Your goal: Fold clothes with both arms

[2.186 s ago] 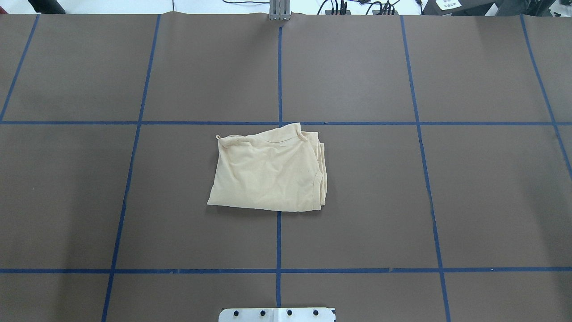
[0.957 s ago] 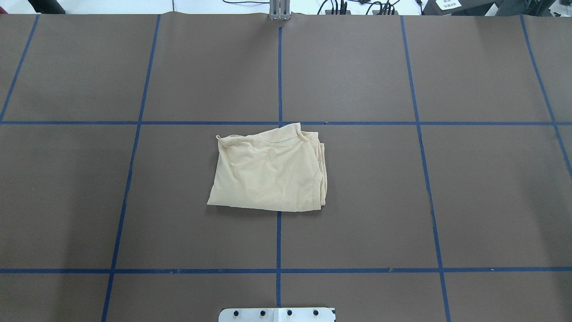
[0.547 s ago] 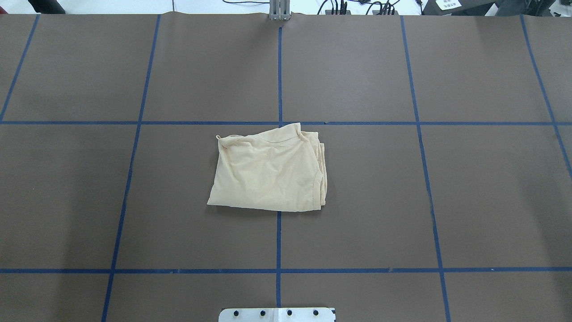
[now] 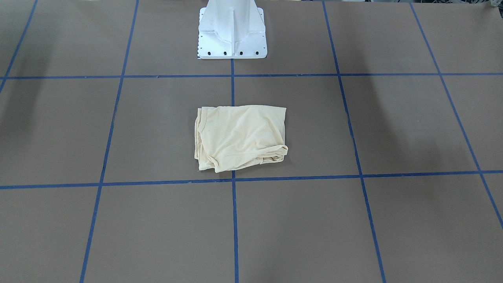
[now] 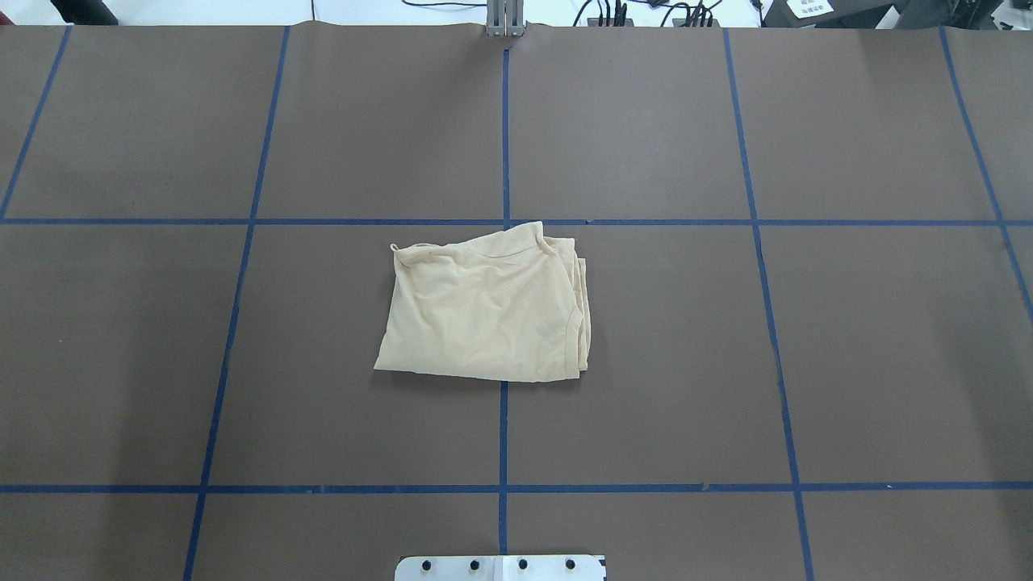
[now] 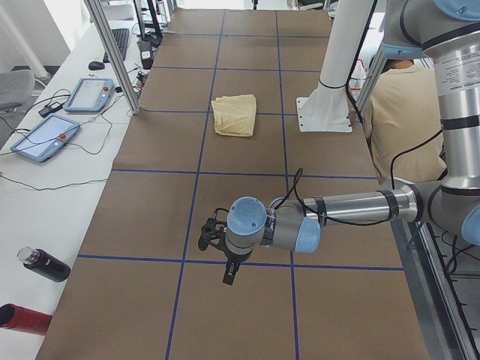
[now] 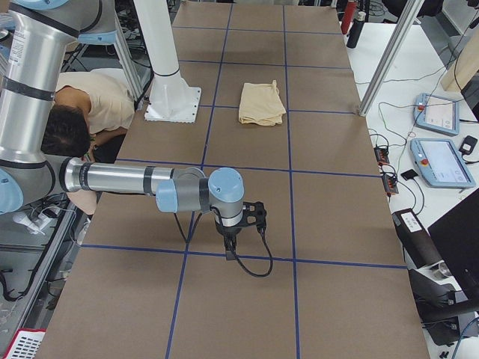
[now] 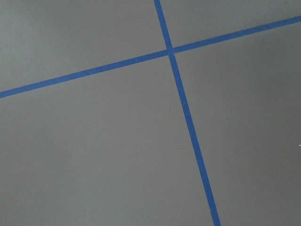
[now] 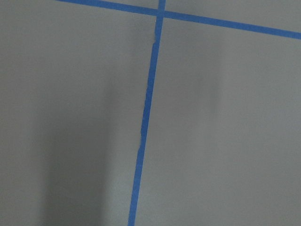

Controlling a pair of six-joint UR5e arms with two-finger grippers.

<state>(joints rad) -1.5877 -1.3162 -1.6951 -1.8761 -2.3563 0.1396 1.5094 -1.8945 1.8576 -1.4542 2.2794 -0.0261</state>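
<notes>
Shirt (image 5: 484, 311): pale cream-yellow, folded into a rough rectangle with layered edges on its right side in the overhead view. It lies flat on the table (image 5: 847, 339), astride the centre tape line (image 5: 503, 436), a short way in front of the white pedestal (image 4: 232, 31).
Left gripper (image 6: 228, 277): seen only from the table's left end, pointing down above the brown cover near a tape crossing. How far its fingers are parted cannot be told.
Right gripper (image 7: 229, 253): seen only from the table's right end, pointing down above a tape line, a black cable looping beside it. Its opening cannot be told either.
Shirt relative to grippers: well apart from both; each gripper sits out toward its own end of the table, with the shirt between them at mid-table. Neither touches the cloth.
Wrist views: brown cover and blue tape only.
Bystander: a person (image 6: 401, 120) is bent low behind the pedestal.
</notes>
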